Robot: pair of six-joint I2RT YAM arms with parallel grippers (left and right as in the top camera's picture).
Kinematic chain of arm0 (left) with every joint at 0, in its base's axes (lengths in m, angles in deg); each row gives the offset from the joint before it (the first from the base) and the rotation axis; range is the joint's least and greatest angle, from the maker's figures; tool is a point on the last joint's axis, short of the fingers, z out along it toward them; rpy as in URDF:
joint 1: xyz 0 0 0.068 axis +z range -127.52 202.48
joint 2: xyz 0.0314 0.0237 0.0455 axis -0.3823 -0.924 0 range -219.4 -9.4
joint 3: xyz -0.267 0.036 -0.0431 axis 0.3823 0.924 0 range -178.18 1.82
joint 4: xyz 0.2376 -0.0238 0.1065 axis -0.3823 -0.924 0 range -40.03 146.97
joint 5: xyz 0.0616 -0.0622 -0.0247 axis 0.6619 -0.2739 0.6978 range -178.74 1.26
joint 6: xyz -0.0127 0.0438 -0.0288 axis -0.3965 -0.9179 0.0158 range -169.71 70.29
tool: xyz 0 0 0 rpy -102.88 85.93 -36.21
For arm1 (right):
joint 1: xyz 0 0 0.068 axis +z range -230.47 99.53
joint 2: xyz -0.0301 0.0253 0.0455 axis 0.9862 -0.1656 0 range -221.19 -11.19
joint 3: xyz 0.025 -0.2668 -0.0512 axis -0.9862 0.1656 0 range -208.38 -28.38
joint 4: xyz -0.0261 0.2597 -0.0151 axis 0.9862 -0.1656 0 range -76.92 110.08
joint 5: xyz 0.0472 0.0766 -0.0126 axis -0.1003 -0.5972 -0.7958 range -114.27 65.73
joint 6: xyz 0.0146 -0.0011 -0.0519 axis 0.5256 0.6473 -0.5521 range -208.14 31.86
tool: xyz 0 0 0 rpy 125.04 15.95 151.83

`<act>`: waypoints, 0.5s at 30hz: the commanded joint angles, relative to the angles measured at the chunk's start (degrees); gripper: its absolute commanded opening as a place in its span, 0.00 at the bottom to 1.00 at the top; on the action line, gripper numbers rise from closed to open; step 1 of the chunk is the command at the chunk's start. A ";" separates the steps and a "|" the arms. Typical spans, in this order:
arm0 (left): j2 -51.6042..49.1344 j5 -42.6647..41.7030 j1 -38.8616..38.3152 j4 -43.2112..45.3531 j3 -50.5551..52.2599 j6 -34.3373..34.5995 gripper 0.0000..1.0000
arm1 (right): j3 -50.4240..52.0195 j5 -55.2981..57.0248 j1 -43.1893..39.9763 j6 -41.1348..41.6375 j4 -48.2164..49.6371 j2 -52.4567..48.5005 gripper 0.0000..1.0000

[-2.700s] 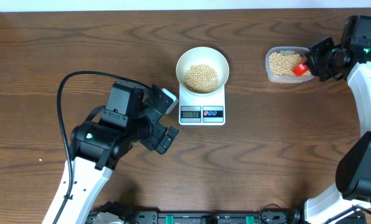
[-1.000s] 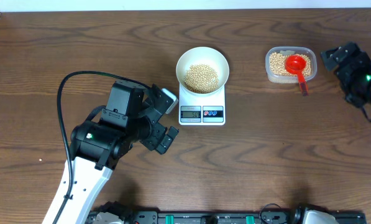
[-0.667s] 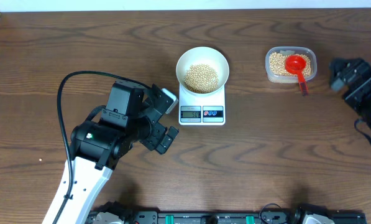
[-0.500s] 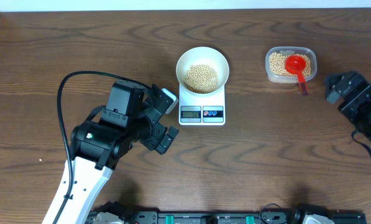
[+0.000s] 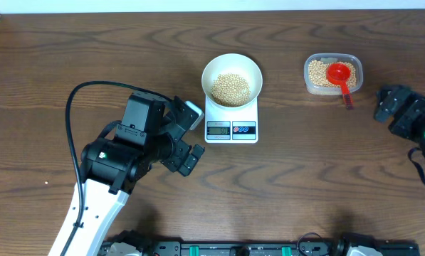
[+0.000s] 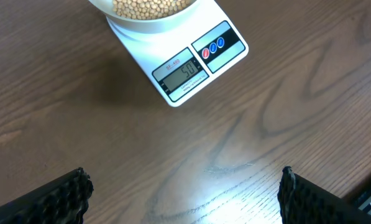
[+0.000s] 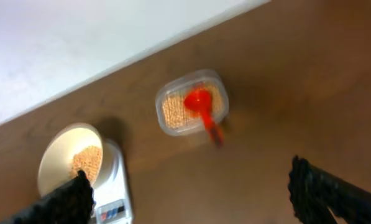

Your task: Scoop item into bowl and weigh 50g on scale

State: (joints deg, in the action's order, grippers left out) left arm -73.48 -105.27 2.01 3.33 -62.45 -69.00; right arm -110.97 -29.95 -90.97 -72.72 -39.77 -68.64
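Squarely on the scale, a bowl of beans

Nearest the table's front edge, the black left gripper point(image 5: 189, 135) hangs with fingers spread wide and empty over the dark wooden table point(image 5: 305, 185), just left of the small white rectangular digital scale point(image 5: 231, 121). Its grey display point(image 6: 184, 70) appears to read 50. On the platform sits the round white bowl point(image 5: 206, 71), holding a heap of small tan beans point(image 5: 231, 88). At far right, the black right gripper point(image 5: 384, 104) is likewise spread open, grasping nothing. Beyond it, a clear plastic tub point(image 5: 308, 84) holds more beans and a red plastic scoop point(image 5: 337, 72).
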 commanded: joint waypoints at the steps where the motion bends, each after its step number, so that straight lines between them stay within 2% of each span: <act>1: -0.24 0.15 -0.20 -0.04 0.46 0.52 0.98 | 7.06 3.91 2.29 -8.26 5.79 4.26 0.99; 8: -0.24 0.15 -0.20 -0.04 0.46 0.52 0.98 | 31.47 4.04 2.75 -8.92 28.63 18.51 0.99; 15: -0.24 0.15 -0.20 -0.04 0.46 0.52 0.98 | 52.54 4.02 2.75 -14.25 44.24 33.88 0.99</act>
State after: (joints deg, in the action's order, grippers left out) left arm -73.50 -105.12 2.01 3.35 -62.28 -69.00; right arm -64.39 -26.78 -88.52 -82.88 1.78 -39.77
